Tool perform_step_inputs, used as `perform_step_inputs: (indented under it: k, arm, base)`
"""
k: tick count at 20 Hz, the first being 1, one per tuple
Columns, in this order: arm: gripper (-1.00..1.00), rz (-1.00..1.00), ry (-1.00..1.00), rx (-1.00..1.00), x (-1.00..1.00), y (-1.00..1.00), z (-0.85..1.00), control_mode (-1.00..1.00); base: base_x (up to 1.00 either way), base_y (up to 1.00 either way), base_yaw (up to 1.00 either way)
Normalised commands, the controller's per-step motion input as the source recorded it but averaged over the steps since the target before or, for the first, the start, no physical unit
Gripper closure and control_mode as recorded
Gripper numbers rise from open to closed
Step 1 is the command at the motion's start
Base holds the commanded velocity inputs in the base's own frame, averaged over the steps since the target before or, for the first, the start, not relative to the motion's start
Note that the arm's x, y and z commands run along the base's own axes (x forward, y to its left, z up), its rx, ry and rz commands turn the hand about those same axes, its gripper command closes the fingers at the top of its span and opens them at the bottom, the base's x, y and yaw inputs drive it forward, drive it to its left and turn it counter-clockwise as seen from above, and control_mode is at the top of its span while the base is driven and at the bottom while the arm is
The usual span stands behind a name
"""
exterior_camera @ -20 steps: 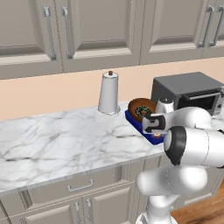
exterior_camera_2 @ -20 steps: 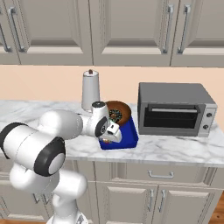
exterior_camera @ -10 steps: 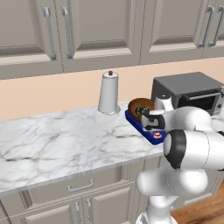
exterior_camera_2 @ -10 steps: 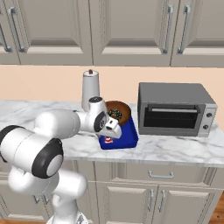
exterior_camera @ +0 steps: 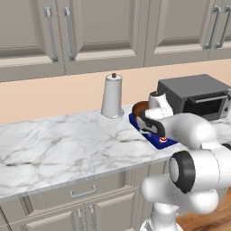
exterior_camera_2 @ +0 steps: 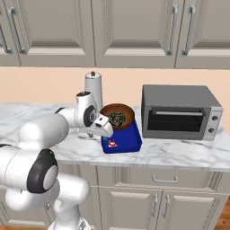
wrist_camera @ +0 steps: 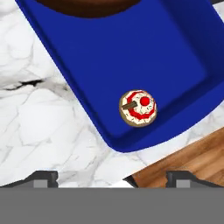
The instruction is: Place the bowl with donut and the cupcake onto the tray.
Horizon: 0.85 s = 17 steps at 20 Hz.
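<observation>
The dark blue tray lies on the marble counter beside the toaster oven. The tiny cupcake, white frosting with a red top, stands on the tray near its front corner, also seen as cupcake and cupcake. On the tray's far end rests the brown bowl with the chocolate donut inside. My gripper hovers above the tray's near edge, open, with nothing between its fingers; the cupcake is apart from them. From the left, my arm hides part of the bowl.
A grey toaster oven stands right of the tray. A white paper towel roll is behind it to the left. The counter's front edge runs just past the tray corner, with wooden floor below. The marble counter stretches left.
The gripper has let go of the cupcake and drawn up and back from it. The cupcake now stands alone on the tray; bowl and tray have not moved.
</observation>
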Motion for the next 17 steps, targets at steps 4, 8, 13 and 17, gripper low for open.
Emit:
perform_step_inputs:
  k: [4,8,13,17]
  arm:
    - [-1.0,-0.01,0.09,-0.04,-0.42,0.93,0.34,-1.0]
    - [-1.0,0.0,0.06,0.0,-0.55,0.8,0.21,-1.0]
    - [-1.0,0.01,-0.03,-0.01,-0.77,0.55,-0.01,-1.0]
    - [-1.0,0.0,-0.28,0.0,-1.0,0.13,0.0,-1.0]
  base:
    - [0.0,0.0,0.0]
    - [0.0,0.0,0.0]
    - [0.0,0.0,0.0]
    - [0.0,0.0,0.0]
